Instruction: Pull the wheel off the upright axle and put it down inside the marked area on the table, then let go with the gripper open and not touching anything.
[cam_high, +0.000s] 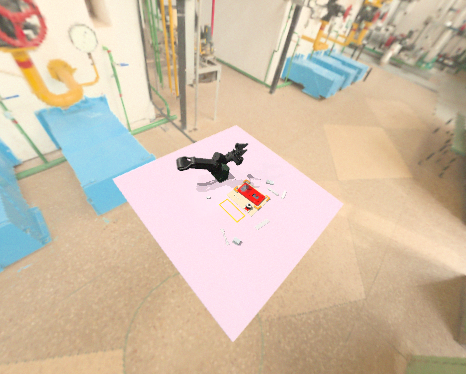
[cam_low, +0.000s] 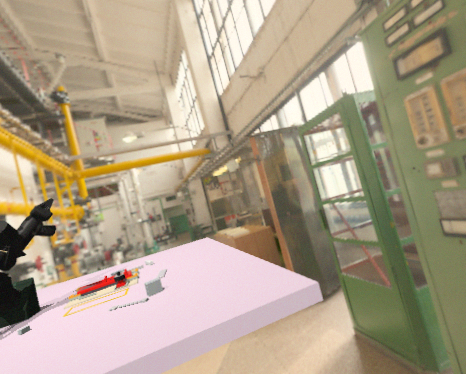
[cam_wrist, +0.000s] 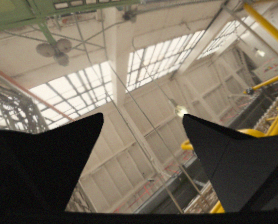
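Note:
A small dark wheel (cam_high: 248, 207) sits on its upright axle on a beige baseplate (cam_high: 235, 196), beside a red block (cam_high: 251, 194) (cam_low: 100, 285). The marked area is a yellow outlined rectangle (cam_high: 228, 212) (cam_low: 82, 309) on the pink table (cam_high: 210, 280) (cam_low: 225, 300), just left of the wheel. My gripper (cam_high: 242, 147) (cam_low: 50, 216) (cam_wrist: 143, 117) is open and empty. It is raised high, points upward away from the table, and sits behind the baseplate. The wrist view shows only the hall's ceiling and windows between the fingers.
Several small grey parts lie around the baseplate: a block (cam_low: 154, 286), a toothed strip (cam_low: 129, 303) (cam_high: 261, 225), a piece near the front (cam_high: 237, 242) and one at the right (cam_high: 283, 194). The arm's base (cam_high: 220, 172) stands behind the baseplate.

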